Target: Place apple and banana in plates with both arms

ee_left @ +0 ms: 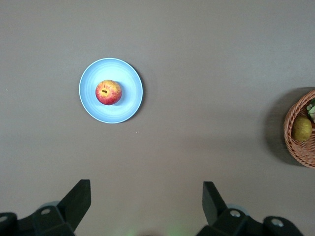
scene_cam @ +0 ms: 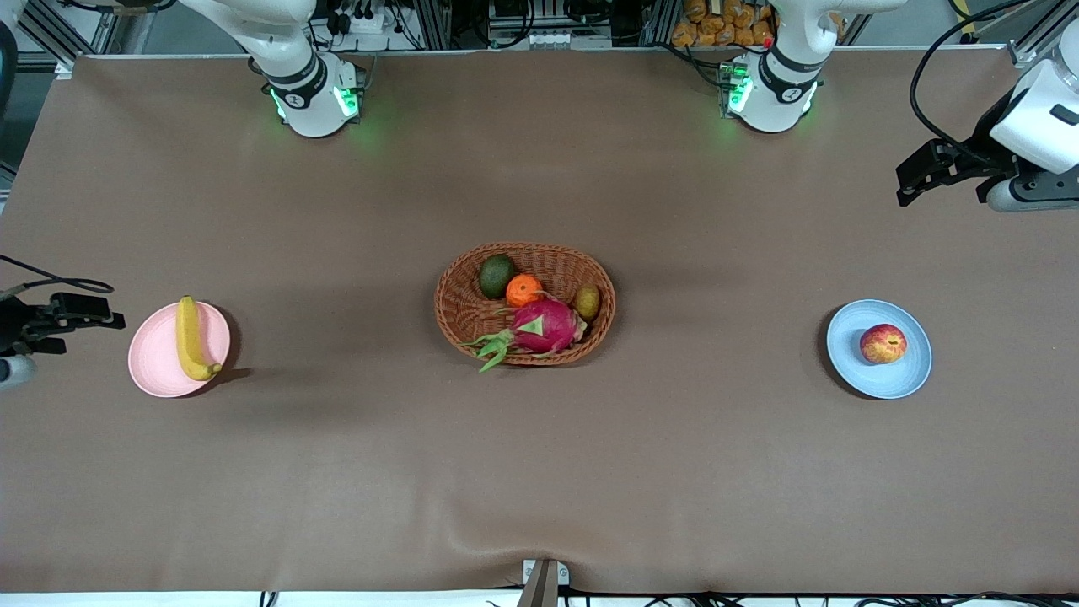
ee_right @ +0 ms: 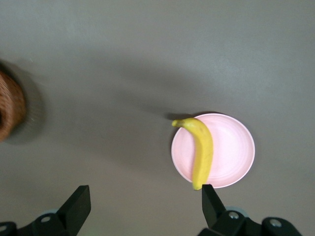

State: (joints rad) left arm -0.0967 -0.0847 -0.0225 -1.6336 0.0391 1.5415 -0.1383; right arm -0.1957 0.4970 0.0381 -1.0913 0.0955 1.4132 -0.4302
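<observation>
Banana (scene_cam: pixel 190 340) overhangs pink plate (scene_cam: pixel 152 358); apple (scene_cam: pixel 883 343) sits mid blue plate (scene_cam: pixel 902 381); both end effectors spread.

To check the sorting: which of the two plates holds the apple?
The pale blue plate, toward the left arm's end, holds the apple; the pink plate carries the banana.

Lighting the matte brown tabletop (scene_cam: pixel 539 472) evenly from overhead, bright without glare. Casting soft shadows beside the brown oval wicker basket (scene_cam: pixel 459 316), the pale pink round plate (scene_cam: pixel 152 358) and the pale blue round plate (scene_cam: pixel 906 375). Glowing green at both round arm bases, spilling a faint tint onto the cloth. Staying sharp in the front and left wrist views. Smearing slightly in the right wrist view, blurring the long yellow banana (ee_right: pixel 201 150) and the basket edge there. Darkening toward that view's corners.
</observation>
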